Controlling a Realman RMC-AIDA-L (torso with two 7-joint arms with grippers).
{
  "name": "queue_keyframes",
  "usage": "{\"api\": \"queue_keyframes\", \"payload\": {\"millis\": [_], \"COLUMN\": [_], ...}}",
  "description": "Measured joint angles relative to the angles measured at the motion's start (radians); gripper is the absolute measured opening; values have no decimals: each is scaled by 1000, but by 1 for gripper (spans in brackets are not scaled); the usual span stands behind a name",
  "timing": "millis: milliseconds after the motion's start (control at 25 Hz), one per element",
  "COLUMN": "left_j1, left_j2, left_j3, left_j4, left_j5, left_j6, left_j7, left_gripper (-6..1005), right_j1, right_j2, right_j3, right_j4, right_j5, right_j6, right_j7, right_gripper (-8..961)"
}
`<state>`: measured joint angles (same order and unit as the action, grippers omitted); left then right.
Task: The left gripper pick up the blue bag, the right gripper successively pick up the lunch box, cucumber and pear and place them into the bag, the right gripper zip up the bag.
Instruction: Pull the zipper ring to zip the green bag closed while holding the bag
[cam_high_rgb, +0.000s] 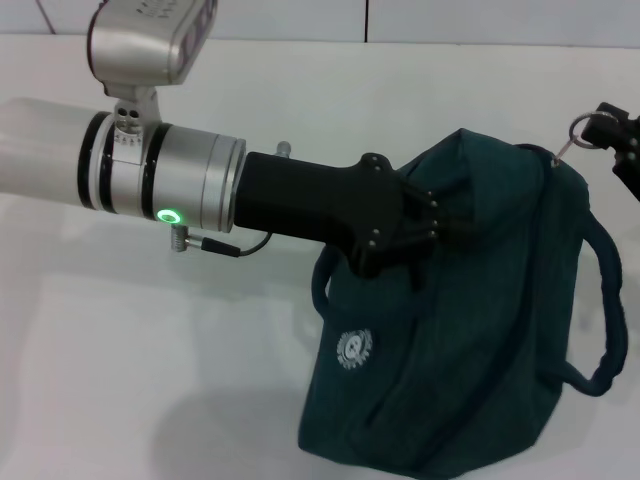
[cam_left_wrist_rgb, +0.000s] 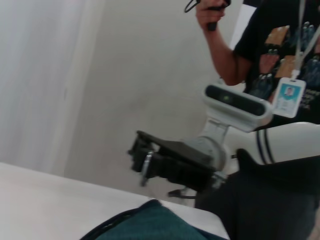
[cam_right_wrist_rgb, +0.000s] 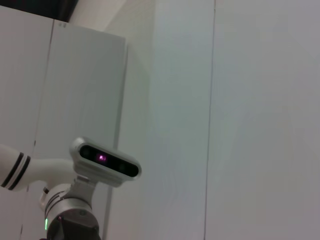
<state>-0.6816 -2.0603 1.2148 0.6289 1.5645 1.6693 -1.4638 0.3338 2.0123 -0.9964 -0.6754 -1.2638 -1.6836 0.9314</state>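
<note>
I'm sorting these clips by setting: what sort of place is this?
Probably a robot lab or test room, not a home. A bare white table stands against plain white wall panels, and a person wearing a lanyard badge stands near the right gripper, holding a device.

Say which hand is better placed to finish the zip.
Right. The right hand already has the ring pull at the blue bag's far end, while the left hand grips the fabric, steadying it.

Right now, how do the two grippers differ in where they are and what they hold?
The left gripper is clamped on the blue bag at its top fabric; the right gripper sits at the bag's far end, on the ring pull. The left shows fully, the right only partly. Both are black claws.
</note>
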Motion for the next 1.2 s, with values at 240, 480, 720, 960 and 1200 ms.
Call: {"api": "queue_keyframes", "payload": {"millis": [240,480,720,960,1200], "left_j1": [-2,2,5,15,28], "left_j2": [-2,-3,10,24,27], "left_j3": [1,1,-8,-77,-134], "left_j4": [10,11,12,1,9], "left_j5": [3,13,17,30,47], "left_j6": [42,68,76,4,-76], "left_j7": [8,21,27,18,13], "left_gripper": [29,28,27,26,25], "right_j1": [24,40,39,19,16], "right_j2": [0,-1,-9,-27,-28], "right_j3": [-5,-14,-5,-6,-2], "right_j4": [13,18,-5,-25,-33], "right_j5": [6,-7,-91,-119,-169], "right_j6": [26,101,152,89,39], "right_j7": [13,65,93,87,82], "right_gripper": [15,15,15,15,16]}}
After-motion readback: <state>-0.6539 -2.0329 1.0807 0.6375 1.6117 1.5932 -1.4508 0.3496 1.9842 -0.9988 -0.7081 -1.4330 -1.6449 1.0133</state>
